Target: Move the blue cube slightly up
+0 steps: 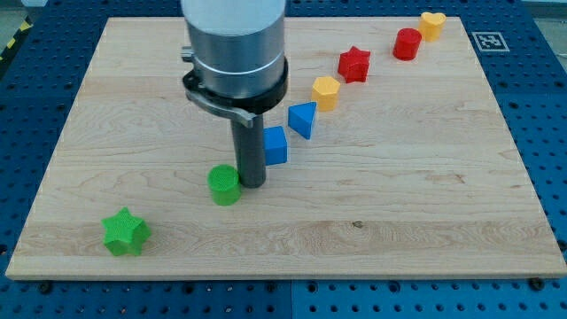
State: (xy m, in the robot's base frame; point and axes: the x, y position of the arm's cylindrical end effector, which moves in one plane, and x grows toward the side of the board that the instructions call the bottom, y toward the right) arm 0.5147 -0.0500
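The blue cube [275, 145] sits near the board's middle, partly hidden on its left by my rod. My tip [252, 183] rests on the board just below and left of the cube, close to or touching it. A green cylinder [224, 185] stands right against the tip's left side.
A blue triangular block [303, 119], a yellow hexagonal block [325, 91], a red star [354, 64], a red cylinder [407, 43] and a yellow heart-like block [431, 24] run in a diagonal line toward the view's top right. A green star [125, 232] lies at the bottom left. The wooden board [425, 195] ends at blue pegboard.
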